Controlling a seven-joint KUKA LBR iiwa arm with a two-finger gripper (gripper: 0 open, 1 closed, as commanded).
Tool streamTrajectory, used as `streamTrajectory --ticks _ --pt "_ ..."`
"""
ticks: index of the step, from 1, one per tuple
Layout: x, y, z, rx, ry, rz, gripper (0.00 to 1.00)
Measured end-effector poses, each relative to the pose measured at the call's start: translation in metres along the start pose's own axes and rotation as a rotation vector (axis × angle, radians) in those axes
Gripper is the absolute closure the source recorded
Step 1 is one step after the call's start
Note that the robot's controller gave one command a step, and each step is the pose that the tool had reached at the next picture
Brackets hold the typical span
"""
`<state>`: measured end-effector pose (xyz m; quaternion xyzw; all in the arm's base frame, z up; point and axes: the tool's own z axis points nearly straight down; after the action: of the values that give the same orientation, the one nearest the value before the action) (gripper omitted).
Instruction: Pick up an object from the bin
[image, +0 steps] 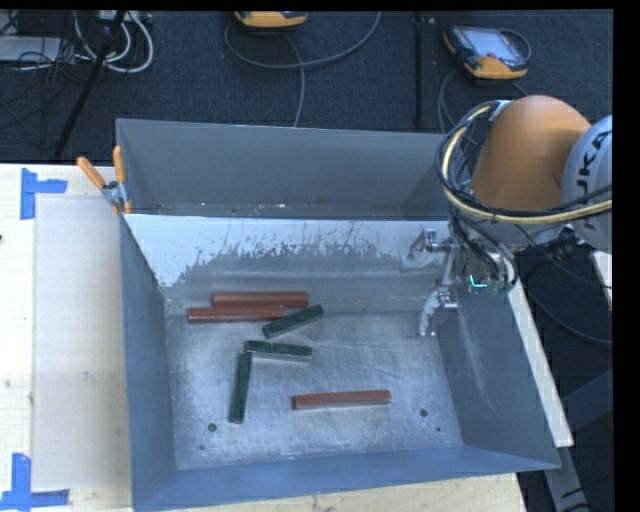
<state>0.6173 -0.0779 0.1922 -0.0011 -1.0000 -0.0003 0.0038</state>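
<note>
**Gripper waits at the bin's right wall, nothing chosen**

The grey bin (160, 400) holds six sticks, all flat on its floor. My gripper (431, 278) hangs by the sloping right wall, its fingers spread with nothing between them. It is well apart from every stick, so I judge no pick has begun. Two brown sticks (260, 299) lie side by side at the left. Three green sticks (279, 350) are scattered just below them. A lone brown stick (341, 400) lies nearest me.

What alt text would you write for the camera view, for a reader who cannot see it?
The robot's gripper hangs open and empty at the right side of a grey bin. To its left, three brown sticks and three dark green sticks lie on the bin floor.
</note>
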Motion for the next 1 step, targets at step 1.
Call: streamTrajectory --ticks 1 --pt "-0.0014 0.0002 -0.0049 0.001 -0.007 -0.001 0.00"
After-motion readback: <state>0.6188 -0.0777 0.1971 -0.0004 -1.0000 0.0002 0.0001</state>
